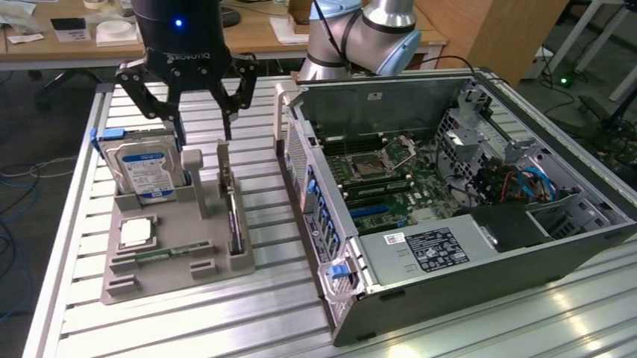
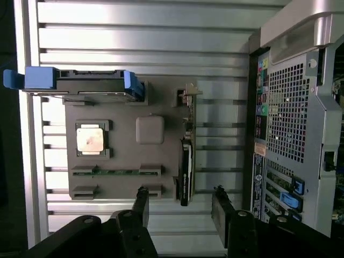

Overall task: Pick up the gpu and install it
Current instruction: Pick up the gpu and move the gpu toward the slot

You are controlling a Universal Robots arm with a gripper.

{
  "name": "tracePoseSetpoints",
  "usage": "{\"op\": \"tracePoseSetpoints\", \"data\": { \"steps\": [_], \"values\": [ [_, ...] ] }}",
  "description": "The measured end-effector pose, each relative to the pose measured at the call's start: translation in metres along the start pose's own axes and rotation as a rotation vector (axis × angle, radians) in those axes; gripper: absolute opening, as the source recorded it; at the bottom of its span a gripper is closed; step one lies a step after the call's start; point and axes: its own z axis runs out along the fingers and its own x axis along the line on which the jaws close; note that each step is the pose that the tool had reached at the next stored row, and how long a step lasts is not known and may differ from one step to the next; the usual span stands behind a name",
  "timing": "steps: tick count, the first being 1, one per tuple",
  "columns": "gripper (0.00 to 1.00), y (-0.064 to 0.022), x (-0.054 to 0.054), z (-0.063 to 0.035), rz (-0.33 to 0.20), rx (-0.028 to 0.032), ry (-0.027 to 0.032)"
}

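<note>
above the gpu (image 1: 235,224)'s upright top edge, the end effector (image 1: 202,138) hangs clear, fingers apart.

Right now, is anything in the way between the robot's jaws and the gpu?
Nothing visible. The gripper hangs above the gpu with open jaws; the hard drive stands off to one side.

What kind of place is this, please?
Probably a robotics lab or workshop: a slotted aluminium table, an open dark grey computer case, and a grey tray holding computer parts.
</note>
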Motion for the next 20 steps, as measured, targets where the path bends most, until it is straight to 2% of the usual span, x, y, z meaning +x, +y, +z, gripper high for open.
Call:
{"op": "tracePoseSetpoints", "data": {
  "steps": [6,11,16,20],
  "values": [
    [0.59,0.0003,0.000,0.0102,0.040,0.0036,-0.0005],
    [0.59,0.0008,0.000,0.0193,0.041,0.0048,-0.0006],
    [0.59,0.0023,-0.002,0.0272,0.040,0.0108,-0.0008],
    [0.59,0.0026,-0.003,0.0328,0.019,0.0108,-0.0015]
  ]
}}
